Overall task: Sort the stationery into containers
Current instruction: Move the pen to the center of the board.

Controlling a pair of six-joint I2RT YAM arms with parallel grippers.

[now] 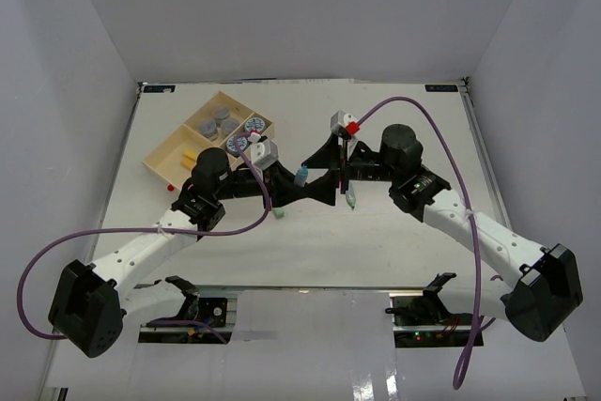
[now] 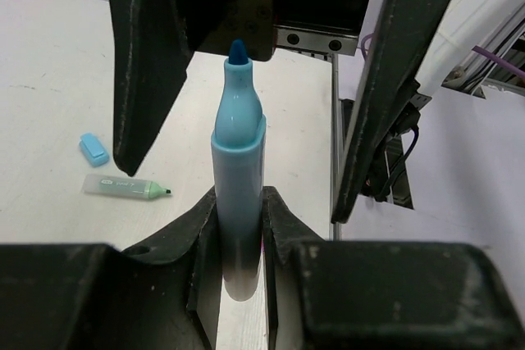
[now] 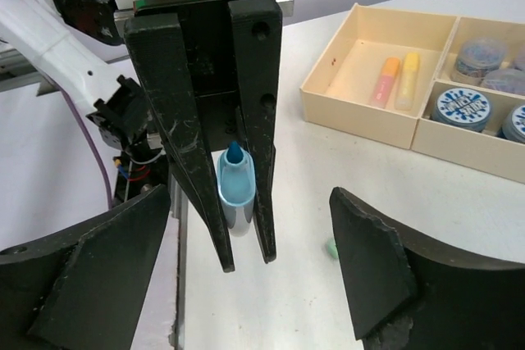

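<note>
- Surface: a white table (image 1: 394, 251) enclosed by plain pale walls on three sides; purple cables loop from both arms.
- Tray (image 1: 161, 159): one pale-wood tray at the far left of the table, set at an angle, with three compartments: one long and two smaller.
- Rolls: five counted. Three grey rolls (image 1: 223, 114) lie in one small compartment and two blue-patterned rolls (image 1: 254, 125) in the other.
- Sticks in the long compartment: two, an orange-pink stick (image 3: 383, 81) and a yellow stick (image 3: 407, 79), side by side.
- Loose on the table: one green highlighter (image 2: 125, 186) lying flat, one blue cap (image 2: 93, 149) just beside it and a separate green cap.
- Blue marker (image 2: 238, 170): one, uncapped, held above the middle of the table.
- Left arm: it reaches in to mid-table. The left gripper (image 2: 239, 215) is clamped on the marker's barrel, tip pointing away from the wrist.
- Right arm: it reaches in from the opposite side, and the two grippers face each other. The right gripper (image 3: 248, 194) has its jaws wide, one finger on either side of the marker's tip and clear of it, holding nothing.
</note>
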